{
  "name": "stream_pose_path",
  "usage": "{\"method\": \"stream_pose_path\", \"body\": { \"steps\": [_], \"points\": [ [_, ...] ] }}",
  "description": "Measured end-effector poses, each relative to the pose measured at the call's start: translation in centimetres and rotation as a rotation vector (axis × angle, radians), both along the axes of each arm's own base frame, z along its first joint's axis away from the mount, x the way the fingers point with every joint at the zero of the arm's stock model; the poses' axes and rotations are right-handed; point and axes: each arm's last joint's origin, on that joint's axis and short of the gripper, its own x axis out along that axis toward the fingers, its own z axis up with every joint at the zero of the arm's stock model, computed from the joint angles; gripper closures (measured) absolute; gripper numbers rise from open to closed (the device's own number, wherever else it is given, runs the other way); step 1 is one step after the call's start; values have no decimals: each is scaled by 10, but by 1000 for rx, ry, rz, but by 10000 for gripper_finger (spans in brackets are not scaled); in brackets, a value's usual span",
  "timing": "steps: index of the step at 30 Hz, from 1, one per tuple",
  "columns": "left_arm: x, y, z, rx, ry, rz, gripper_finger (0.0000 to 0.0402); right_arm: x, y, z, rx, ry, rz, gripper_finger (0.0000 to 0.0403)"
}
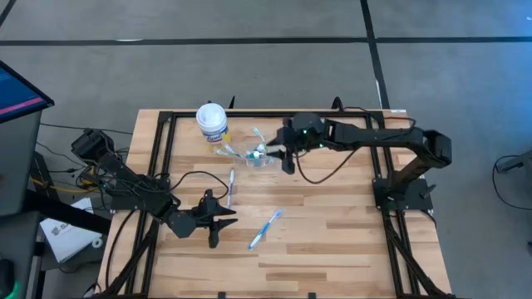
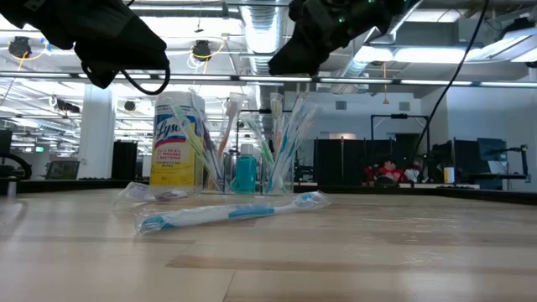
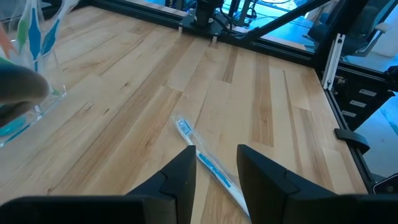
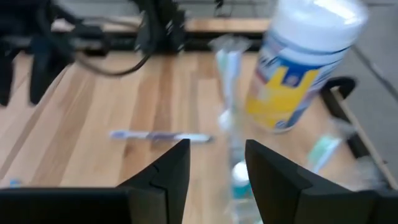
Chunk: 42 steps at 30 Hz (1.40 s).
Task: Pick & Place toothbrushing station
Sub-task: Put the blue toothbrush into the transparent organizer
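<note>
Nearest brush: wrapped blue-and-white toothbrush (image 1: 265, 228) flat on the tabletop (image 1: 332, 232) at the front, long axis running diagonally, one end toward the front edge, the other toward the right arm's side.
Left hand (image 1: 218, 224): well above the tabletop just beside that brush, nearer to it than the other arm; fingers (image 3: 180, 177) spread with a gap, pinching nothing; brush lying ahead of the gap in the left wrist view, bristle end farther from the fingers.
Key relation, as a judgement: brush's long axis roughly in line with the reach, so a turn of the wrist likely needed to close across the handle.
Second brush: another wrapped toothbrush (image 1: 230, 182) farther back, long axis nearly front to back, between the left hand and the cup.
Clear plastic cup (image 1: 260, 156): toward the back, upright per the low view, brushes fanning out of it, a small blue tube (image 2: 244, 174) among them.
Right hand (image 1: 283, 152): at the cup's side, slightly above it; fingers (image 4: 171, 171) parted, nothing visibly pinched.
Canister (image 1: 212, 121): yellow, white lid, just behind the cup.
Writing: "Lysol" legible on the canister label in the low view; small print unreadable.
</note>
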Motion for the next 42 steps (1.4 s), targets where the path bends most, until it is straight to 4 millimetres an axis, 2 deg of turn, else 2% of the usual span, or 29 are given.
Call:
{"method": "stream_pose_path", "body": {
  "steps": [20,32,42],
  "points": [
    [0,0,0,0,0,0,292,-4,79,-17,16,213,230,266],
    [0,0,0,-1,-1,0,293,5,105,-61,31,423,288,285],
    [0,0,0,-2,-2,-1,293,10,108,-101,99,618,228,285]
  ]
}}
